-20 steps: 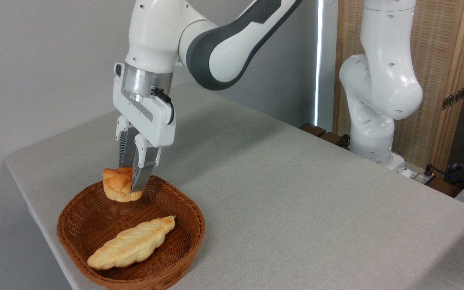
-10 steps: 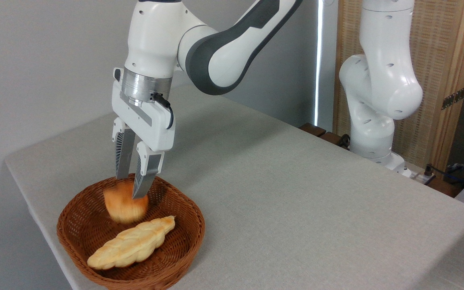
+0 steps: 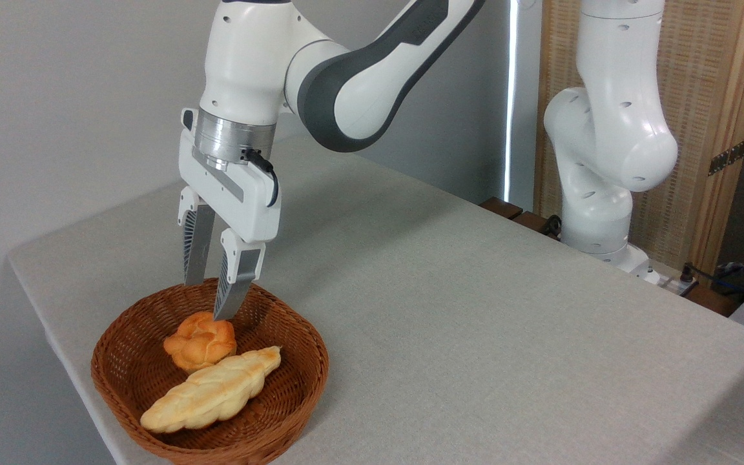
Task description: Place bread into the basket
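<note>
Two breads sit in the round brown woven basket (image 3: 120,361) now. Just under the open, empty claw (image 3: 209,299) rests the small round golden knotted bun (image 3: 199,341), touching the long pale braided loaf (image 3: 210,389). Job looks done; only lifting away is left.
</note>
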You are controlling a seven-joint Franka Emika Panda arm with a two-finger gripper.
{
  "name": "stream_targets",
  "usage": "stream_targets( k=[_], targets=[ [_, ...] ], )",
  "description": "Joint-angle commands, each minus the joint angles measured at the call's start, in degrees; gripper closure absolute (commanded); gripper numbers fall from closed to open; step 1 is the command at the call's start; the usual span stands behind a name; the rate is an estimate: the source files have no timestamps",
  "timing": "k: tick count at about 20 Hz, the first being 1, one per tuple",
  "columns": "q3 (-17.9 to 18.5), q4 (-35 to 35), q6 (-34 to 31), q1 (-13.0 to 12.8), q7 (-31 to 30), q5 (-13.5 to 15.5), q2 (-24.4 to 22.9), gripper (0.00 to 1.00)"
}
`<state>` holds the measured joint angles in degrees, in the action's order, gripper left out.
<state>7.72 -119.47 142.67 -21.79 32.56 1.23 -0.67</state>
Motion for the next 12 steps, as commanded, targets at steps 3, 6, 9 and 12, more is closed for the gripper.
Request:
stream_targets(
  k=[3,6,9,12],
  targets=[
    [1.5,0.37,-3.88,-0.36,-0.65,0.62,-1.52,0.0],
    [1.5,0.37,-4.24,-0.36,-0.74,0.53,-1.97,0.0],
    [1.59,0.37,-8.19,-0.36,-0.74,0.53,-3.72,0.0],
    [1.68,0.37,-11.0,-0.27,-0.65,0.53,-5.3,0.0]
  ],
)
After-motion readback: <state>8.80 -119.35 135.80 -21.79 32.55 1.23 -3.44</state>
